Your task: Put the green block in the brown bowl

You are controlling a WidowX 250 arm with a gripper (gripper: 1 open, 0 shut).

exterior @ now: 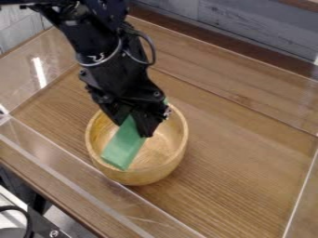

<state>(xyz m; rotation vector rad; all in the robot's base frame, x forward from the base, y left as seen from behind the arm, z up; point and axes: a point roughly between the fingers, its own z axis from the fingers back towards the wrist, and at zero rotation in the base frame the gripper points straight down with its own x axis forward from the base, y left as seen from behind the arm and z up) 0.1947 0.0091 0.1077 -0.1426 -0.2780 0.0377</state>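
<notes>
The brown bowl (168, 160) is a round light wooden bowl on the table, low in the middle of the view. Over it hangs the green block (125, 145), a long flat bright-green bar tilted with its lower end near the bowl's rim. My black gripper (136, 118) reaches down over the bowl's rim and is shut on the block's upper end. The bar's top shows a little past the fingers.
The wooden table (236, 102) is ringed by clear plastic walls (44, 139) on the near and left sides. A grey panelled wall (236, 23) runs along the back. My black arm (93, 37) rises toward the upper left.
</notes>
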